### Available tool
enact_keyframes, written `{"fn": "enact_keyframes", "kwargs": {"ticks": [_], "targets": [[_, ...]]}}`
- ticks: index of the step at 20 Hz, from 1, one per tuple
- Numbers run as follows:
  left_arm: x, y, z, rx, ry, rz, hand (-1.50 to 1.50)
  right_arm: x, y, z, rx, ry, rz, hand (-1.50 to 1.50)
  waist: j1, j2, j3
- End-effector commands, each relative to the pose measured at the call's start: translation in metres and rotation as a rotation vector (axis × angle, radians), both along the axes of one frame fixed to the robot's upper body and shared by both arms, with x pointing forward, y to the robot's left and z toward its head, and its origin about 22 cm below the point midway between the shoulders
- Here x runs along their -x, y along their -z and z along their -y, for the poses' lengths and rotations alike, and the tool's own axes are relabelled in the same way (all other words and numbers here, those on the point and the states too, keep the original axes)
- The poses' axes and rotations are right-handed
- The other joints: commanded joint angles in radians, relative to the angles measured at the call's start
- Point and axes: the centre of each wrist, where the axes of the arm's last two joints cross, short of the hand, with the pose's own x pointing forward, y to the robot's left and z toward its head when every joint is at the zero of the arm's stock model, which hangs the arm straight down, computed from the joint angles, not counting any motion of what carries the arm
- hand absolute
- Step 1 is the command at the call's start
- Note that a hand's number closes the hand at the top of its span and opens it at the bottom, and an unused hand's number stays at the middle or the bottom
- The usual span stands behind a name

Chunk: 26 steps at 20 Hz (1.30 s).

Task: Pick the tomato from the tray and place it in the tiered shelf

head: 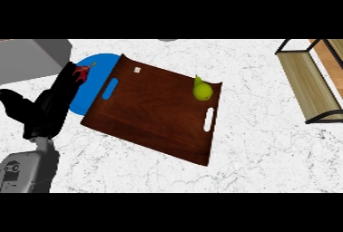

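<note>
The left hand (47, 106) at the left of the frame covers part of a blue plate (94, 61) and most of a small red thing (83, 72) at its fingertips; what that red thing is cannot be told. The brown tray (150, 113) hides the plate's right side. At the upper right, the tiered shelf (315, 81) is cut off by the frame's right edge. A grey block (30, 56) at the upper left runs out past the left edge. A tiny pale mark (137, 70) on the tray is too small to identify.
</note>
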Motion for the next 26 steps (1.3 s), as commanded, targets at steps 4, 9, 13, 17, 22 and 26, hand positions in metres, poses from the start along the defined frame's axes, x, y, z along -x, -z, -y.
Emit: {"fn": "enact_keyframes", "kwargs": {"ticks": [4, 9, 13, 17, 22, 26], "targets": [[-0.001, 0.012, -0.003, 0.001, -0.014, 0.007, 0.0, 0.01, 0.006, 0.038, 0.054, 0.032, 0.178, -1.5, -0.007, 0.0, 0.0], [-0.001, 0.02, 0.005, 0.006, -0.01, 0.001, 0.0, 0.014, -0.022, 0.053, 0.04, 0.013, 0.208, -1.5, -0.007, -0.001, -0.001], [0.002, 0.003, -0.019, -0.005, -0.028, -0.003, 0.0, 0.035, -0.034, 0.07, -0.152, -0.145, 0.137, -1.5, -0.019, -0.006, -0.001], [0.003, -0.004, -0.004, 0.002, -0.028, -0.001, 0.0, 0.083, -0.041, 0.106, -0.219, -0.119, 0.15, -1.5, -0.021, -0.007, 0.0], [0.008, 0.008, -0.006, -0.014, -0.028, -0.008, 0.0, 0.143, -0.055, 0.129, -0.203, -0.165, 0.16, -1.5, -0.028, -0.007, -0.001], [0.014, 0.009, -0.007, -0.017, -0.038, -0.007, 0.0, 0.19, -0.05, 0.147, -0.215, -0.251, 0.222, -1.5, -0.033, -0.009, 0.0]]}}
